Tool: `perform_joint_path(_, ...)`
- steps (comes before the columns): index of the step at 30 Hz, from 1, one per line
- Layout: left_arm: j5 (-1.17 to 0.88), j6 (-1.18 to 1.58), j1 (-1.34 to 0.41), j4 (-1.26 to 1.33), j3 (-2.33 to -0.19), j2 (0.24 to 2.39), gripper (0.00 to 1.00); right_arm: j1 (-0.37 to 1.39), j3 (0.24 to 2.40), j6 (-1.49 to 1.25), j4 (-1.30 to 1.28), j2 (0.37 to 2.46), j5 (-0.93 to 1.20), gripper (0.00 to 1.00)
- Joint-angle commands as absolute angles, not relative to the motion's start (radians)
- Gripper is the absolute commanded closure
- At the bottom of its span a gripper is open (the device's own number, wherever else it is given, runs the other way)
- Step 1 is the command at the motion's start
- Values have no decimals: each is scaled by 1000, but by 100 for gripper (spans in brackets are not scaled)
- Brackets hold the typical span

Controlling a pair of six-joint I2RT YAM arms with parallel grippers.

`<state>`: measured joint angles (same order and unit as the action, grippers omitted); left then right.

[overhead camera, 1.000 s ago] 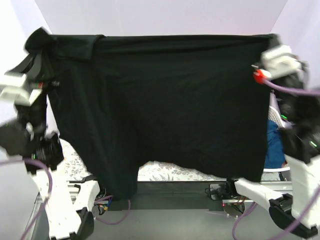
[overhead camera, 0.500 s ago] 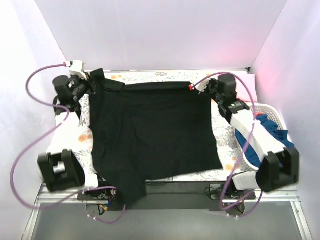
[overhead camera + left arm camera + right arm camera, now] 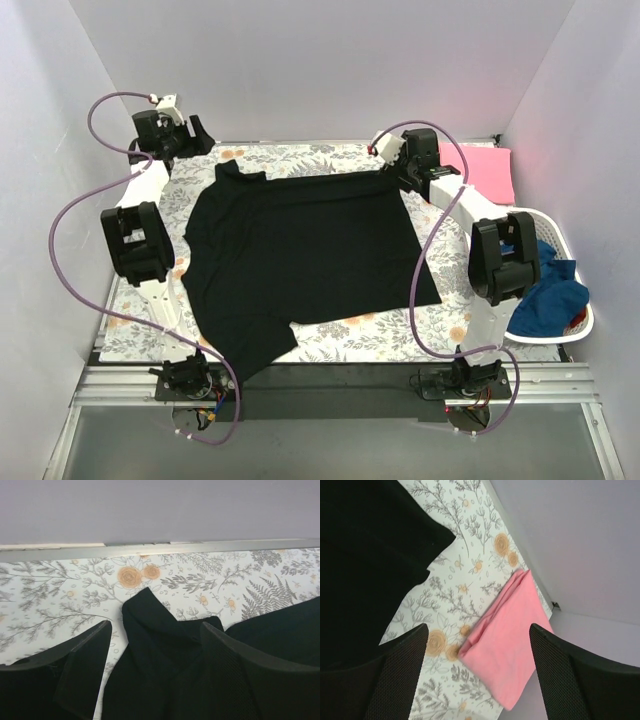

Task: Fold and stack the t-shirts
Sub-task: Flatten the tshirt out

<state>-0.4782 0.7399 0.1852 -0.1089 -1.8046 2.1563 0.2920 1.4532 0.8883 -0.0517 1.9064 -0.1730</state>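
Black t-shirt (image 3: 300, 250) spread on floral cover (image 3: 450, 320) | pink t-shirt (image 3: 487, 170) far-right | basket (image 3: 549, 218) right | left gripper (image 3: 155, 626), right gripper (image 3: 477, 627) apart

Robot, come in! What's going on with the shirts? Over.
Left gripper, right gripper: jaws open, empty. Black t-shirt spread out, unfolded. Pink t-shirt folded, far right corner. Nothing blocking.

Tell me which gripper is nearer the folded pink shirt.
Right. The right gripper hangs open just beside the pink shirt, over the black shirt's far right corner. The left gripper is at the opposite side, by the black shirt's far left corner.
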Motion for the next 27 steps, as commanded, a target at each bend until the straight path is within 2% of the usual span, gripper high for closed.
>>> perform_joint_path(1,-449,629,184,-173,-1705,1946,29,285,1508,795,-208,1790,-132,12)
perform_joint_path(3,-448,601,183,-190,-1623,1884,30,287,1505,772,-285,1766,-71,9)
perform_joint_path(5,-431,571,183,-244,-1525,1812,34,287,1500,762,-385,1756,-17,2)
perform_joint_path(9,-437,514,183,-313,-1398,1730,45,288,1555,720,-538,1814,78,5)
perform_joint_path(10,-448,503,183,-327,-1384,1724,54,288,1572,697,-566,1834,104,9)
perform_joint_path(11,-456,494,181,-331,-1370,1726,58,288,1615,680,-601,1877,116,23)
perform_joint_path(13,-465,500,178,-350,-1388,1753,64,287,1652,643,-629,1917,136,39)
perform_joint_path(14,-466,508,166,-363,-1432,1773,69,287,1664,632,-643,1936,155,52)
perform_joint_path(16,-462,518,149,-408,-1488,1847,72,288,1700,615,-658,1992,166,62)
perform_joint_path(24,-321,632,100,-531,-1738,2129,74,287,1689,600,-673,2146,109,69)
perform_joint_path(27,-282,643,97,-552,-1766,2163,73,288,1651,610,-675,2164,74,70)
